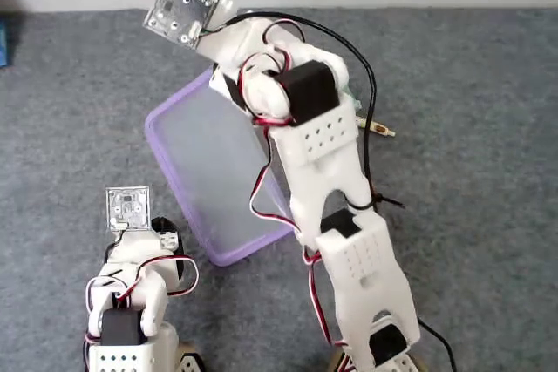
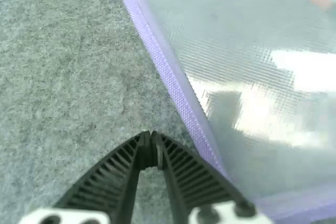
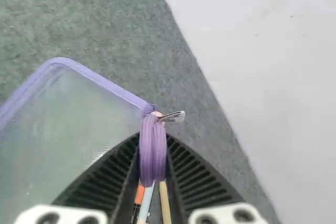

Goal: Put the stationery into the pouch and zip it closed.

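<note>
While the right arm stretches across the translucent pouch [image 1: 209,172], the right gripper [image 3: 153,140] has its fingers [image 3: 128,169] clamped on the pouch's purple strap loop, just beside the metal zip pull [image 3: 173,116]. Pens [image 3: 149,198] show between them. The left gripper [image 2: 151,139] hangs over the grey table [image 2: 63,66], beside the pouch's near border, its fingers pressed together on nothing.
</note>
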